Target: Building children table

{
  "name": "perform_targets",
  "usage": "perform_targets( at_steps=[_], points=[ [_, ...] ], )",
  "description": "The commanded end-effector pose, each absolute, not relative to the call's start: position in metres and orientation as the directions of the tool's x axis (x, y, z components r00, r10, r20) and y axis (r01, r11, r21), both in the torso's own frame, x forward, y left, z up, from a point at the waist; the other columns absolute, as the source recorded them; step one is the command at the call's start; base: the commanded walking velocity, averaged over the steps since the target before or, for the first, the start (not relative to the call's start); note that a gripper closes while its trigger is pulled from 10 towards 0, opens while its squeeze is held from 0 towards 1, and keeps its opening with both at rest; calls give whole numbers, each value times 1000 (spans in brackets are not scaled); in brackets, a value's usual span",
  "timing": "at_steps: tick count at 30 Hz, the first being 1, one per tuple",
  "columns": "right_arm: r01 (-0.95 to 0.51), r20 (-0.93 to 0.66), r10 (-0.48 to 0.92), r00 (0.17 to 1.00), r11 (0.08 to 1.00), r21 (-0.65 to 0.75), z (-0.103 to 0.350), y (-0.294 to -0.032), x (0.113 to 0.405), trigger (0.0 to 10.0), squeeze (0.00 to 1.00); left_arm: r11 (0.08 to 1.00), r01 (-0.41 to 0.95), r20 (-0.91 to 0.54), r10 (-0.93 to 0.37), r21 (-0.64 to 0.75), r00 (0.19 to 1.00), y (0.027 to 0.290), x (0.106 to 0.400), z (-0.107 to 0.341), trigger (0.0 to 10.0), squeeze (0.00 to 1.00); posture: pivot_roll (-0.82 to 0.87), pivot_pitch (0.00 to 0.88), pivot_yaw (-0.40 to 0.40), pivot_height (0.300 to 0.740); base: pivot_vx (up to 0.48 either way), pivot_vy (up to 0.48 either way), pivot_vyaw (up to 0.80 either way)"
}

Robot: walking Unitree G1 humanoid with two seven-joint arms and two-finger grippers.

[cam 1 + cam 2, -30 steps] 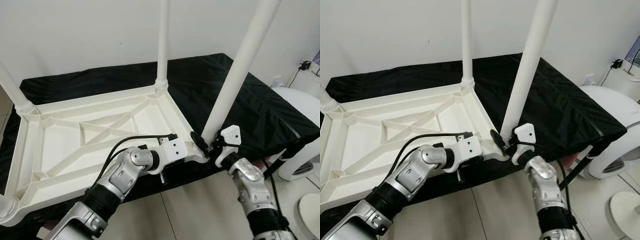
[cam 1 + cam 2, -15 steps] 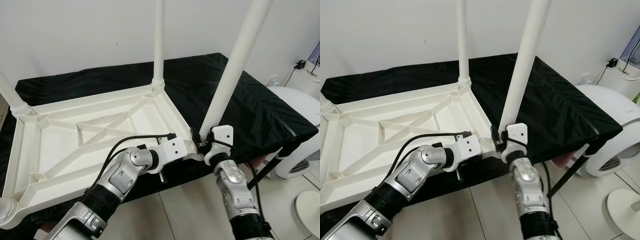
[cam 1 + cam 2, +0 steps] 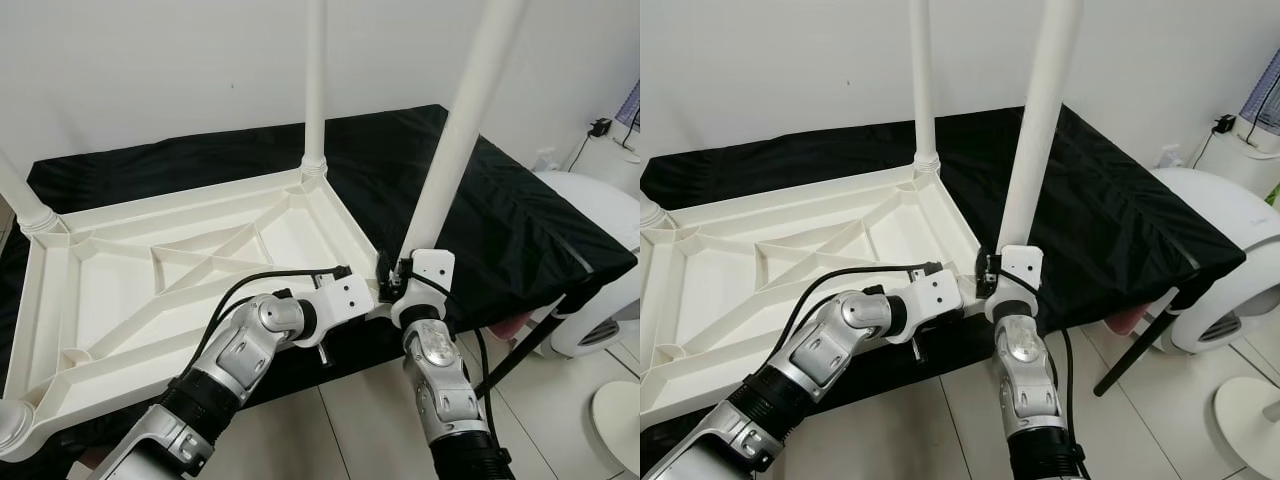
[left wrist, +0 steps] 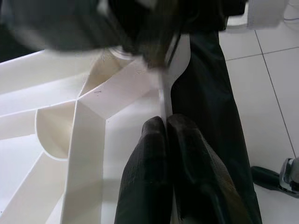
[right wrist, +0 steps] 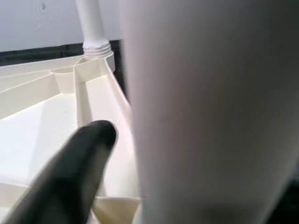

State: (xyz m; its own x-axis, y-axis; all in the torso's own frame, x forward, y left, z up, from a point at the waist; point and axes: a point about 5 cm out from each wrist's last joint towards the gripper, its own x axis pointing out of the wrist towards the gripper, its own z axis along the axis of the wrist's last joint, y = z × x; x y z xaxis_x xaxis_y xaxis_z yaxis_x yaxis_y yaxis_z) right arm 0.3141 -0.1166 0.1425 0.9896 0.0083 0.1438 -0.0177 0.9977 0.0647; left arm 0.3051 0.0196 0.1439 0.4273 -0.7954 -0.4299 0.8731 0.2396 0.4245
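The white table (image 3: 180, 270) lies upside down on a black cloth (image 3: 500, 210). The left hand (image 4: 166, 140) is clamped on its near rim. The right hand (image 3: 392, 282) is open around the base of the near leg (image 3: 455, 130), standing at the table's corner.

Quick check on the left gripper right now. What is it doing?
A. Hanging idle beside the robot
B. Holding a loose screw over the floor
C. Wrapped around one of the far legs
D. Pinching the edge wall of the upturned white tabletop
D: in the left wrist view the left gripper has its two black fingers closed on the thin rim of the upturned tabletop, near the corner where the right gripper is open around the near leg.
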Motion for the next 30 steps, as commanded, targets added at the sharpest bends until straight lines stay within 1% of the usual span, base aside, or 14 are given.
perform_targets(
  at_steps=[1, 11, 12, 14, 15, 16, 19, 20, 21, 23, 24, 25, 28, 30],
  points=[
    [-16, 112, 8, 994, 997, 75, 136, -116, 312, 10000, 1000, 204, 893, -468, -792, 402, 392, 16, 298, 133, 10000, 0, -79, 31, 16, 740, 0, 0, 0],
    [-26, 108, 20, 994, 998, 52, 134, -129, 312, 10000, 1000, 204, 893, -467, -793, 400, 391, 16, 298, 133, 10000, 0, -81, 32, 13, 740, 0, 0, 0],
    [-51, 102, 46, 994, 997, 49, 133, -132, 312, 10000, 875, 205, 893, -466, -794, 400, 391, 16, 298, 133, 10000, 0, -81, 34, 11, 740, 0, 0, 0],
    [-70, 99, 65, 993, 996, 47, 133, -133, 312, 10000, 875, 206, 894, -466, -794, 399, 391, 15, 298, 133, 10000, 0, -81, 34, 11, 740, 0, 0, 0],
    [-122, 93, 117, 989, 991, 52, 132, -134, 312, 10000, 0, 207, 894, -465, -794, 398, 391, 15, 298, 133, 10000, 0, -84, 37, 14, 740, 0, 0, 0],
    [-122, 93, 117, 989, 991, 52, 132, -134, 312, 10000, 0, 207, 894, -465, -794, 398, 391, 15, 298, 133, 10000, 0, -84, 37, 14, 740, 0, 0, 0],
    [-269, 81, 266, 961, 962, 36, 130, -140, 312, 10000, 0, 206, 894, -466, -794, 398, 390, 15, 298, 133, 10000, 0, -85, 40, 18, 740, 0, 0, 0],
    [-269, 81, 266, 961, 962, 36, 130, -140, 312, 10000, 0, 206, 894, -466, -794, 398, 390, 15, 298, 133, 10000, 0, -85, 40, 18, 740, 0, 0, 0],
    [-327, 84, 326, 942, 945, -1, 131, -147, 313, 10000, 0, 205, 894, -466, -794, 398, 390, 16, 298, 133, 10000, 0, -85, 42, 20, 740, 0, 0, 0],
    [-344, 82, 344, 935, 939, -11, 132, -149, 314, 10000, 0, 205, 894, -466, -794, 398, 390, 16, 298, 133, 10000, 0, -85, 42, 20, 740, 0, 0, 0],
    [-371, 81, 372, 925, 928, -26, 133, -152, 314, 10000, 0, 206, 894, -466, -794, 399, 391, 16, 299, 134, 10000, 0, -85, 44, 22, 740, 0, 0, 0],
    [-425, 71, 428, 901, 904, -51, 133, -156, 315, 10000, 0, 206, 893, -467, -793, 400, 392, 16, 299, 134, 10000, 0, -85, 45, 23, 740, 0, 0, 0],
    [-510, 48, 516, 855, 854, -98, 135, -164, 314, 10000, 0, 207, 893, -467, -792, 401, 393, 17, 300, 135, 10000, 0, -86, 47, 26, 740, 0, 0, 0],
    [-527, 48, 535, 844, 842, -115, 137, -167, 315, 10000, 0, 207, 893, -467, -792, 401, 393, 17, 300, 135, 10000, 0, -86, 49, 29, 740, 0, 0, 0]
  ],
)
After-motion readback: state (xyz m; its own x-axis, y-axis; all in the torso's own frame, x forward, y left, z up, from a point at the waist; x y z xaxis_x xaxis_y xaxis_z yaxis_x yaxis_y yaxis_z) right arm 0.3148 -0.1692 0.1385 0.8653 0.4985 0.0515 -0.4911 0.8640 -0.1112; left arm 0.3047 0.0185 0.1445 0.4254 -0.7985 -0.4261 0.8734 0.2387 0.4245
